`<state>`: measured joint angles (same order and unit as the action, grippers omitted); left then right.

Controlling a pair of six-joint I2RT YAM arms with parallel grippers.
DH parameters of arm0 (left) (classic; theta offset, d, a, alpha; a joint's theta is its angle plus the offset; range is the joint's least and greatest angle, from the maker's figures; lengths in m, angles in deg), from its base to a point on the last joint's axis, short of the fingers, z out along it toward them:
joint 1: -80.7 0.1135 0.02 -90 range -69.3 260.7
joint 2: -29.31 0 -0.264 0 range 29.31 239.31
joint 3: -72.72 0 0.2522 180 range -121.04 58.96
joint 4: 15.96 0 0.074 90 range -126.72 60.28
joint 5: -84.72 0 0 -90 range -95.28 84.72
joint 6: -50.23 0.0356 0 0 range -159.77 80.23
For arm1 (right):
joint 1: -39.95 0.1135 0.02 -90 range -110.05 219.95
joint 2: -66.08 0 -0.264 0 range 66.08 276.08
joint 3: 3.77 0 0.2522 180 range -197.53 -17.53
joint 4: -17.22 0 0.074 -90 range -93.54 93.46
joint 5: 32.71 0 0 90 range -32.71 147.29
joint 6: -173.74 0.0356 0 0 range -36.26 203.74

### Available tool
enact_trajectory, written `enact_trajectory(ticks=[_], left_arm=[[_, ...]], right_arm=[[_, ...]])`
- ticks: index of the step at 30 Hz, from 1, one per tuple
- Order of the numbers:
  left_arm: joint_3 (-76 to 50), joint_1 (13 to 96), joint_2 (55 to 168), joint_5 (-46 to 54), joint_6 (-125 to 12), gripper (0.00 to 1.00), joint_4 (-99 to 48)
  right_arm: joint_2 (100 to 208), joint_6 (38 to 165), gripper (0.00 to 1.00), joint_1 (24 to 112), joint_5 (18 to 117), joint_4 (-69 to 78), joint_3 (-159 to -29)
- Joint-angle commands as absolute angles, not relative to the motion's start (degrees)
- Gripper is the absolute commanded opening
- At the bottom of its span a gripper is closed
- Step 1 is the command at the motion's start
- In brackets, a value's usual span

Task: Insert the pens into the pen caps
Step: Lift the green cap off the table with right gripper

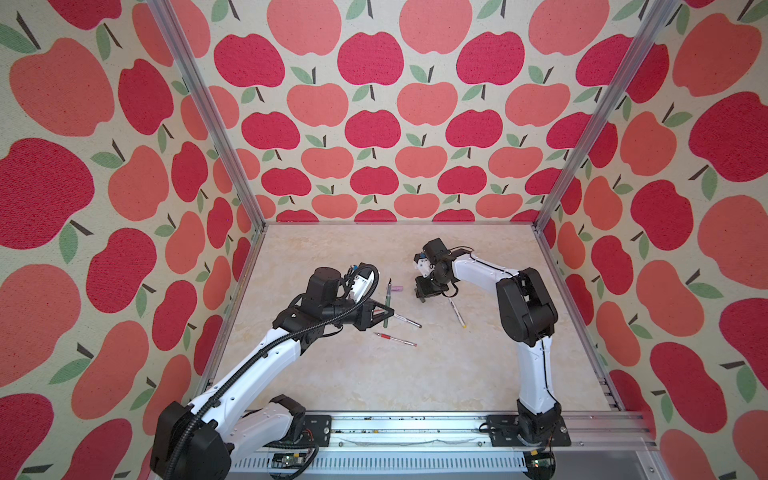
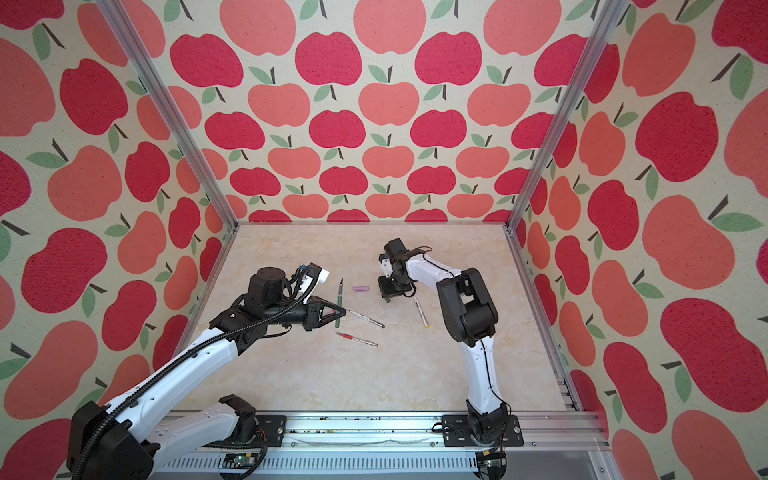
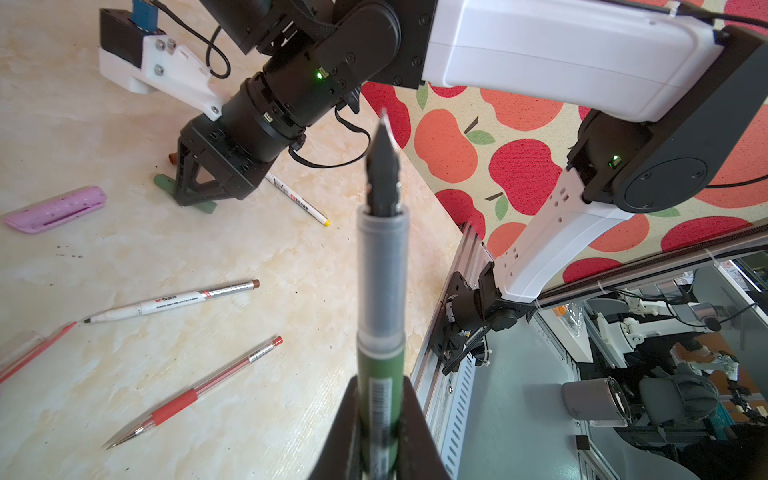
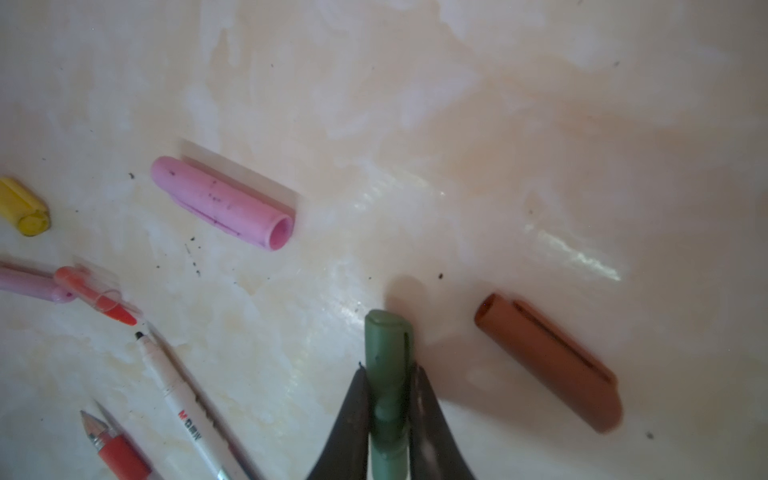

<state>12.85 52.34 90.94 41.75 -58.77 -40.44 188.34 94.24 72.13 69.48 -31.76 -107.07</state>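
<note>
Grippers both closed: left gripper (image 1: 390,312) clamps green pen (image 1: 389,293), centre frame, axis up-down, nib toward upper edge. Right gripper (image 1: 422,297) pinches green cap (image 4: 388,353) down at tabletop (image 1: 415,374), right of nib, apart. Cap mouth direction unclear; likely needs lifting, turning toward nib.

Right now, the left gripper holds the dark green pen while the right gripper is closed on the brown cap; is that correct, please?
Not quite: the right gripper is closed on the dark green cap, as the right wrist view shows; the brown cap lies free beside it. The left gripper does hold the dark green pen.
</note>
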Motion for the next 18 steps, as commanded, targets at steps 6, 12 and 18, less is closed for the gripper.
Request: enact_trajectory(ticks=[6, 12, 18], left_arm=[[12.7, 52.4, 91.2, 42.6, -60.0, 0.00, -38.4], [13.6, 51.8, 91.4, 42.5, -61.2, 0.00, -36.2], [14.7, 50.6, 93.9, 41.9, -63.1, 0.00, -33.1]], right_arm=[[182.4, 97.9, 0.15, 72.1, 72.6, -30.6, -102.3], [177.9, 100.4, 0.15, 71.7, 73.8, -28.5, -100.2], [173.6, 102.9, 0.16, 71.2, 74.3, -26.2, -98.6]])
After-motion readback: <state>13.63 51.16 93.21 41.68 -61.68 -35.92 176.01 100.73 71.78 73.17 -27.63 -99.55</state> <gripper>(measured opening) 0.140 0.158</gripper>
